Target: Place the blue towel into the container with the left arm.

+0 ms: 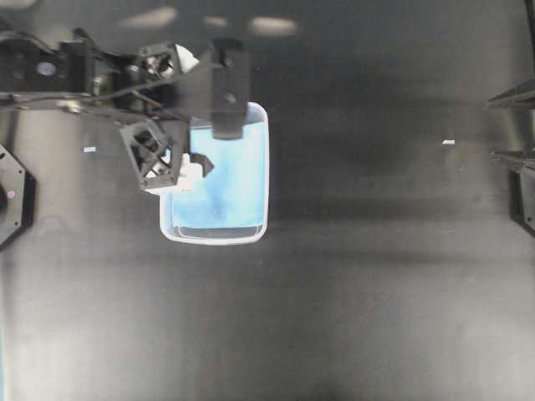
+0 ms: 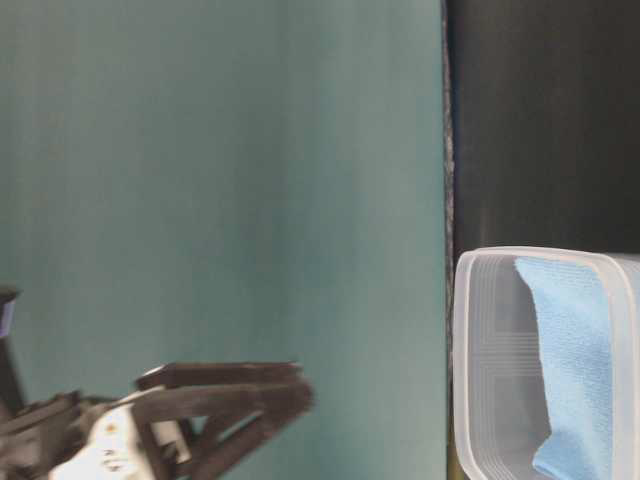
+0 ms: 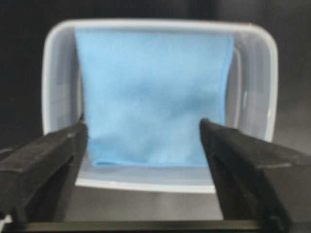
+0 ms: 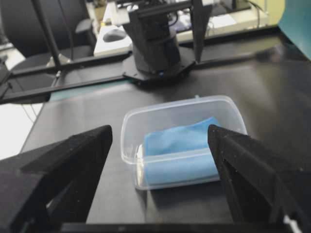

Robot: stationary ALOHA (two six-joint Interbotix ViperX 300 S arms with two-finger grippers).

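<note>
Just one blue towel (image 3: 153, 97) inside one container (image 3: 62, 73), two arms.

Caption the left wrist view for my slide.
Open left gripper above the blue towel lying inside the container.

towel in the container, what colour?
Light blue, plain; the blue towel shows best in the left wrist view, lying inside the clear container.
</note>
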